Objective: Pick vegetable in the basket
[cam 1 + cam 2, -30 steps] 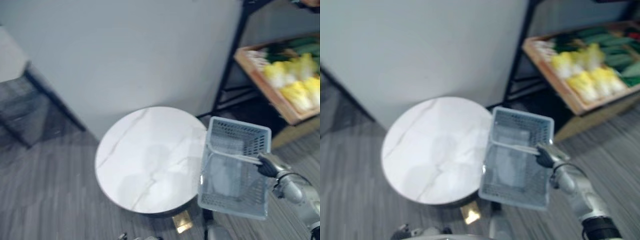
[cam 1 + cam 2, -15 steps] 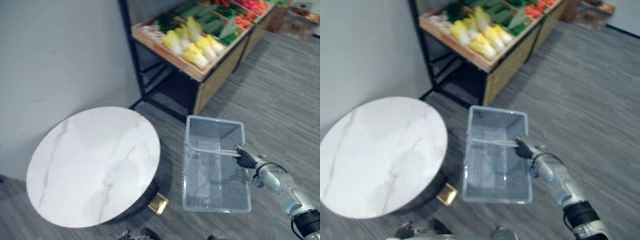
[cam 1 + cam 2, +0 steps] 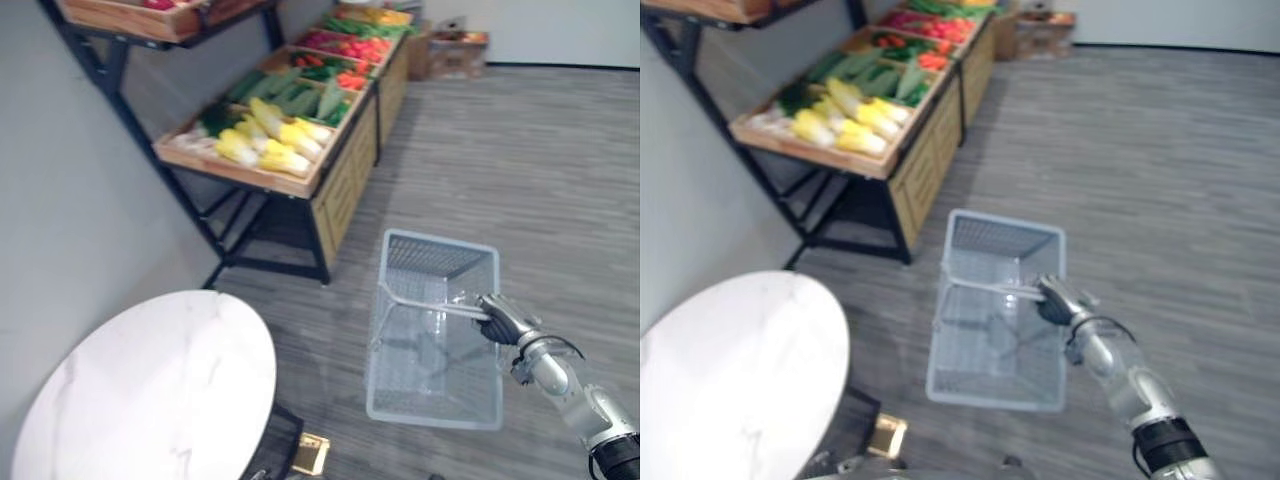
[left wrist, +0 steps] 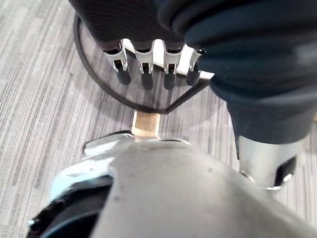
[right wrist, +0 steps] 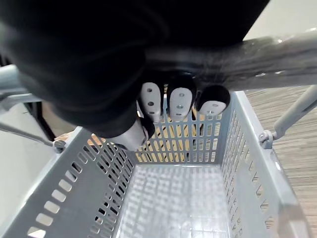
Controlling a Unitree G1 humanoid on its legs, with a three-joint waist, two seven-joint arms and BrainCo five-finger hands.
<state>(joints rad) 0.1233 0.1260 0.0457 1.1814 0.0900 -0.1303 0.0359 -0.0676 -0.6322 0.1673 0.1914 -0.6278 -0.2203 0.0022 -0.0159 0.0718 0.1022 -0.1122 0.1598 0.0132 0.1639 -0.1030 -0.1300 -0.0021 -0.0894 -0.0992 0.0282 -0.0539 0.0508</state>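
Your eye views showed the right hand (image 3: 500,320) curled round the handle (image 3: 430,306) of the basket (image 3: 440,243) above open floor (image 3: 560,180), with the vegetables (image 3: 265,145) well apart on the wooden stand (image 3: 335,185). Your left wrist view showed the left hand (image 4: 143,67) with its fingers relaxed. Your right wrist view showed the basket's bare bottom.

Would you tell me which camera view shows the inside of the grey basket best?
The right wrist view: it looks straight into the basket, showing slotted walls and a bare floor beneath the right robot hand curled round the handle. Both eye views show the whole basket from above, farther off.
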